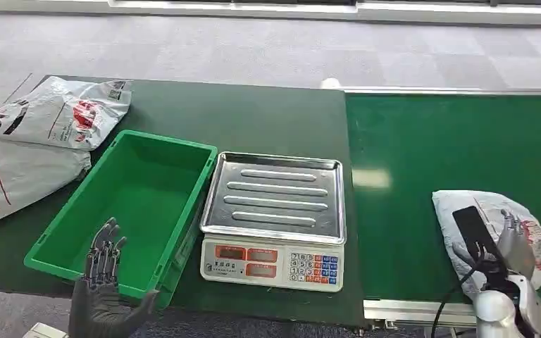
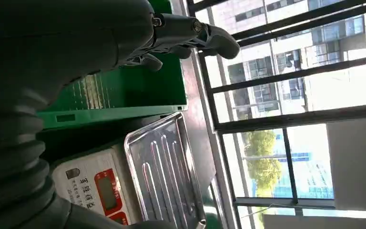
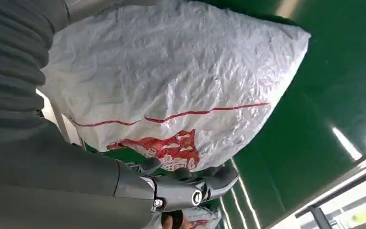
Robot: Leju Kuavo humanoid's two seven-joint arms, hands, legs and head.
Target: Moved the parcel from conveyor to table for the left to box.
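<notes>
Two bags (image 1: 35,141) are lying at the far left of the table (image 1: 268,120) in the head view, beside a green box (image 1: 134,204) with a scale (image 1: 275,218) to its right. The left hand (image 1: 102,271) is hovering over the box's near edge, fingers spread, holding nothing. The parcel (image 1: 493,232) is sitting at the near right of the conveyor (image 1: 451,148), with the right hand (image 1: 496,267) on it.

From the left wrist, the left hand (image 2: 171,36) is reaching over the box (image 2: 119,95), fingers loose, with the scale (image 2: 138,176) alongside.

From the right wrist, the right hand (image 3: 181,183) is lying against the parcel (image 3: 171,81), thumb beside it; whether it is gripping, I cannot tell.
</notes>
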